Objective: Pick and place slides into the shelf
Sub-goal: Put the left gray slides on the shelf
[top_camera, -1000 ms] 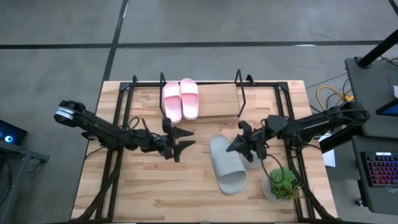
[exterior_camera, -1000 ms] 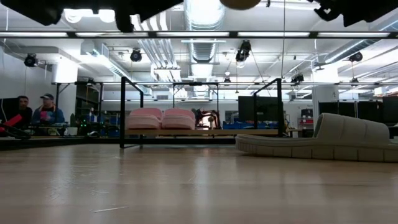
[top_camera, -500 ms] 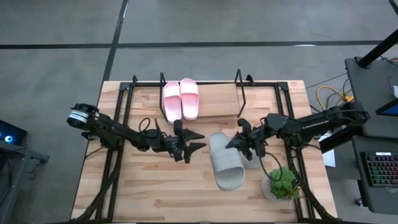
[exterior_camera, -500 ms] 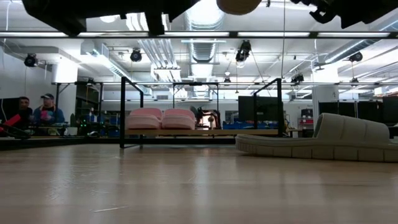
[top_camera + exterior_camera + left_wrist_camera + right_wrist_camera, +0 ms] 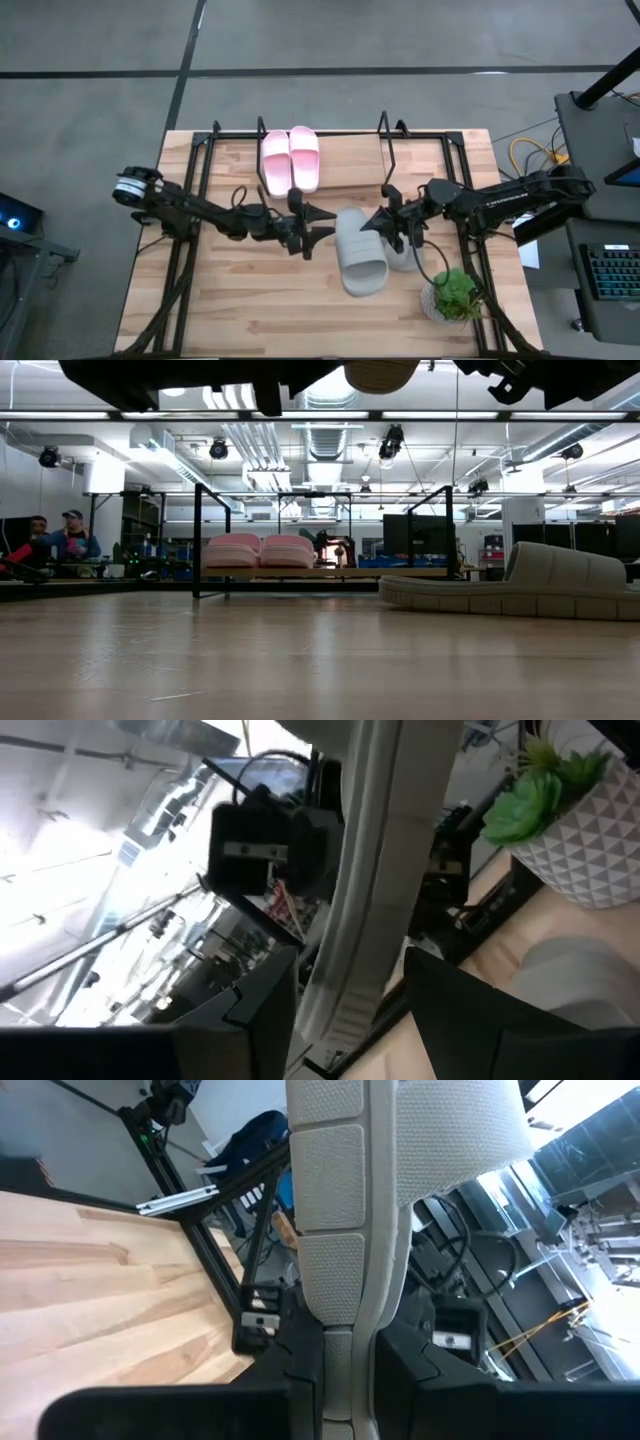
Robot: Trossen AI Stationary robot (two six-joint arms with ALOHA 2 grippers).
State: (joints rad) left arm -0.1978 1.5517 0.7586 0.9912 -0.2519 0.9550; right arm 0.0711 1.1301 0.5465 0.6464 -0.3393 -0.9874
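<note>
Two pale pink slides [image 5: 290, 160] lie side by side on the shelf [image 5: 350, 176] at the far edge. My right gripper [image 5: 384, 228] is shut on one grey slide [image 5: 360, 255], which it keeps up in the air at mid table. The second grey slide [image 5: 520, 585] rests sole-down on the table under the right arm. My left gripper [image 5: 322, 222] is open at the lifted slide's left side. In the left wrist view the slide's edge [image 5: 350, 920] runs between its two fingers. My right gripper pinches the sole of the lifted grey slide by its edge [image 5: 348, 1315] between its two fingers. It comes in about level from the table's right. The slide is clear of the table, its strap [image 5: 460, 1130] beyond the fingers. My left gripper: I cannot tell whether its fingers [image 5: 262, 1010] touch the slide's edge.
A small green plant in a white patterned pot [image 5: 455, 292] stands near the table's right front corner, close to the resting grey slide. The shelf's upright black side loops [image 5: 388, 150] rise at the far edge. People sit beyond the table at the left [image 5: 55, 540].
My left gripper has travelled toward the table's right edge, up to the left side of the lifted grey slide, staying open. The right gripper has kept its hold on the slide.
</note>
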